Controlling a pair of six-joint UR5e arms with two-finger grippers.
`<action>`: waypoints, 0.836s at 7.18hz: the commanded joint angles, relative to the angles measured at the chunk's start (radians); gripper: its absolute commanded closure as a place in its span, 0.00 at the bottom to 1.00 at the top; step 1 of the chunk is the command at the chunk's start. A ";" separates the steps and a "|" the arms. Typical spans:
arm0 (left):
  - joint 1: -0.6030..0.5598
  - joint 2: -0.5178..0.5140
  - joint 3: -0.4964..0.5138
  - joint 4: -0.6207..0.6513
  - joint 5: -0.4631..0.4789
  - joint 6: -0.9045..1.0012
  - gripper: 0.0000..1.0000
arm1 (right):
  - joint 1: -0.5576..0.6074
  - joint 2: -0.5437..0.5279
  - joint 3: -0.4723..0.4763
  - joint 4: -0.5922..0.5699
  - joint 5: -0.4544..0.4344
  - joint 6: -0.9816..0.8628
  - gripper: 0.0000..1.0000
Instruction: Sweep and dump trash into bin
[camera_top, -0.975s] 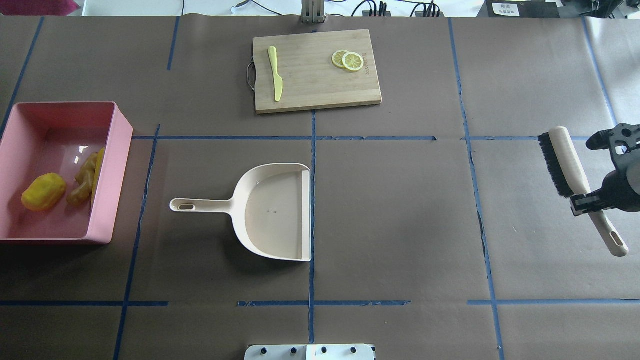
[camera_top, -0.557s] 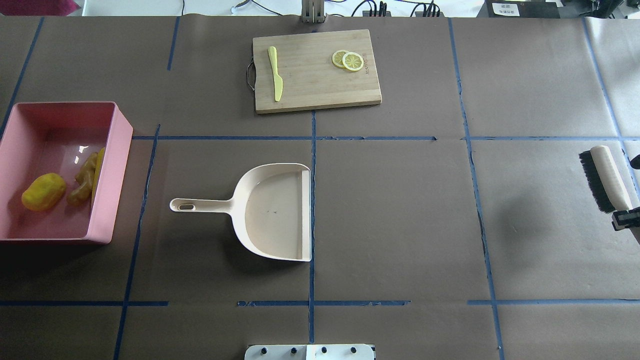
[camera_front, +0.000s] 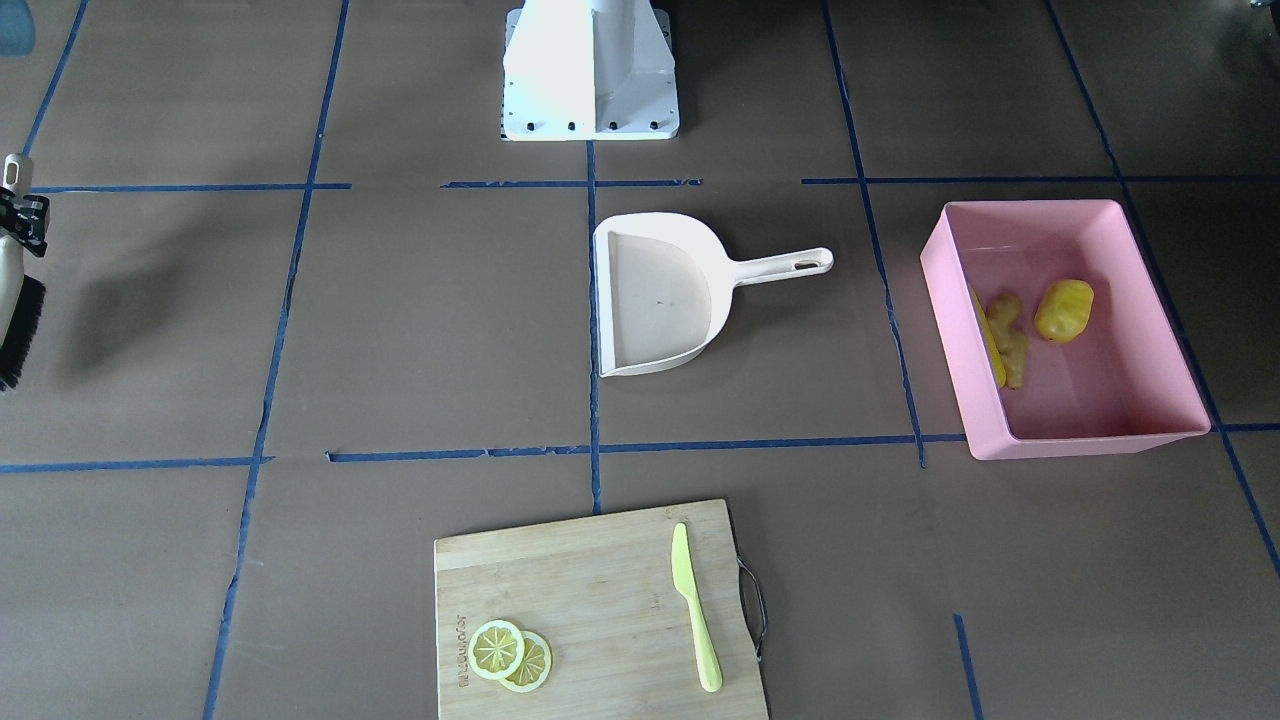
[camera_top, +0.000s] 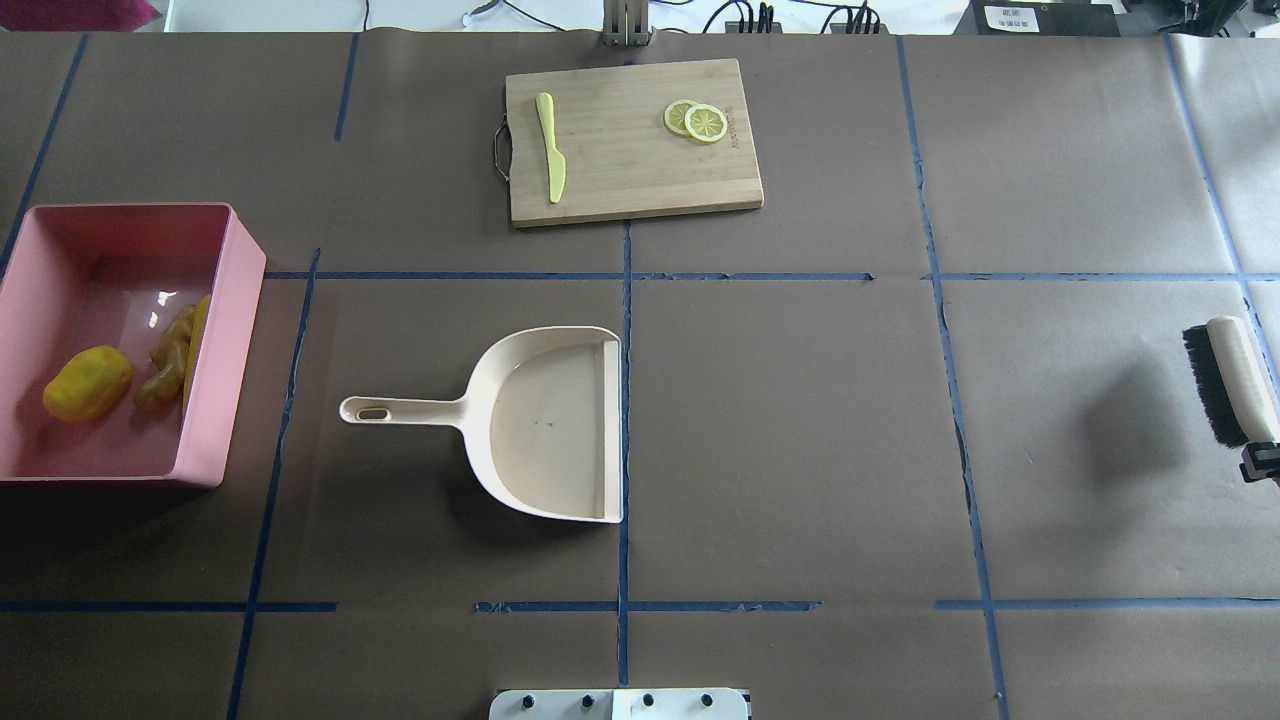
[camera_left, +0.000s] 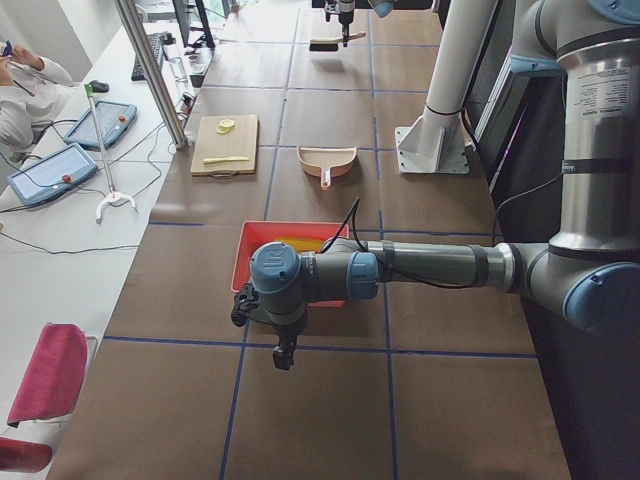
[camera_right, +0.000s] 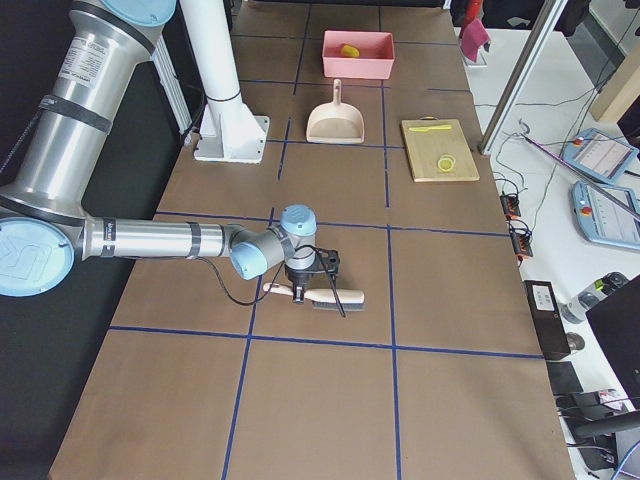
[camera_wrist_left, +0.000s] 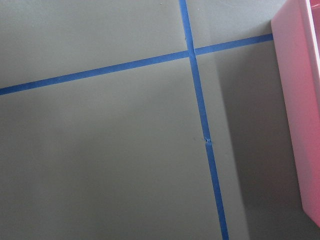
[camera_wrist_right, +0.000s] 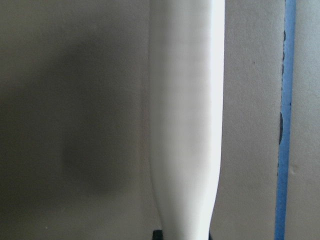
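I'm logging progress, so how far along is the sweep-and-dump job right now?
Done, by the look of it: the corn cob, yellow fruit and ginger root lie inside the pink bin, and the dustpan sits empty on the table. In hand: the right gripper holds the brush over the table. Left: probably just setting the brush down.

The bin (camera_top: 232, 330) stands on the table's (camera_top: 800, 450) left side, trash (camera_top: 88, 383) inside; dustpan (camera_top: 560, 430) mid-table; cutting board (camera_top: 620, 160) by the far edge; brush (camera_top: 1235, 380) over the right side.
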 joint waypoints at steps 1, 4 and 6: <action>0.000 0.000 0.000 0.000 0.000 -0.001 0.00 | -0.003 0.002 -0.003 0.006 0.009 0.007 0.94; 0.000 0.005 0.000 0.000 0.000 0.000 0.00 | -0.003 0.007 -0.011 0.009 0.032 0.005 0.00; 0.002 0.005 0.000 0.000 -0.002 -0.001 0.00 | -0.002 0.008 -0.002 0.010 0.040 0.004 0.00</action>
